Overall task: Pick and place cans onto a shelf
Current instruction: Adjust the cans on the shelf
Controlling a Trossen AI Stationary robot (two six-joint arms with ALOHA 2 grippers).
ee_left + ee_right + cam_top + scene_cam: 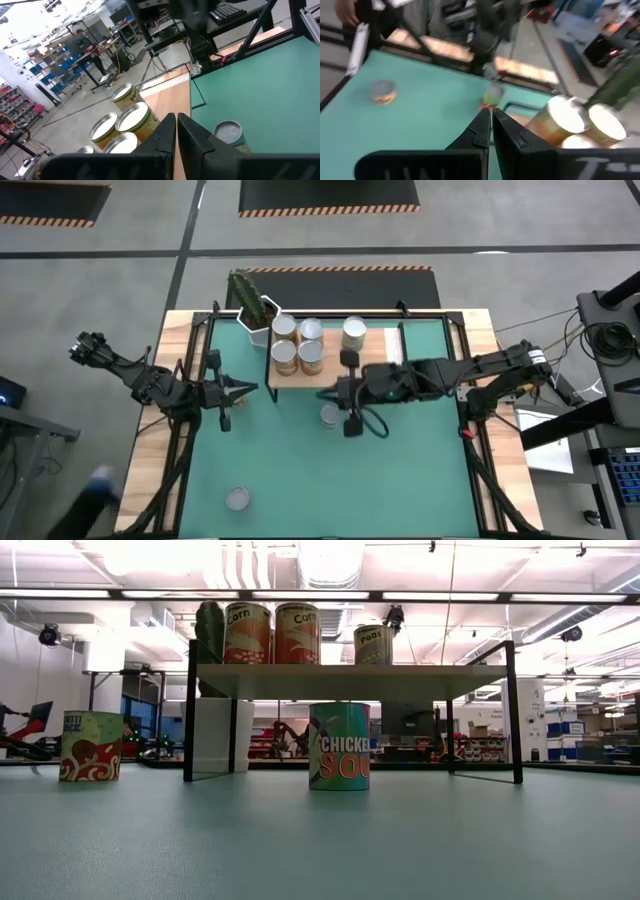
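Observation:
Several cans stand upright on the light-wood shelf (380,352) at the far middle: four in a block (297,344) and one apart (354,332). One can (329,414) stands on the green mat just in front of the shelf; it is the "Chicken Soup" can (339,745) in the low view. Another can (237,498) stands near the front left. My right gripper (322,393) hovers shut by the shelf's near edge, above that can, holding nothing. My left gripper (252,387) waits shut left of the shelf, pointing at it.
A white pot with a green cactus (250,305) stands at the shelf's far left corner. The shelf's thin black legs (189,710) stand on the mat. The mat's near half (340,480) holds only the one can at front left.

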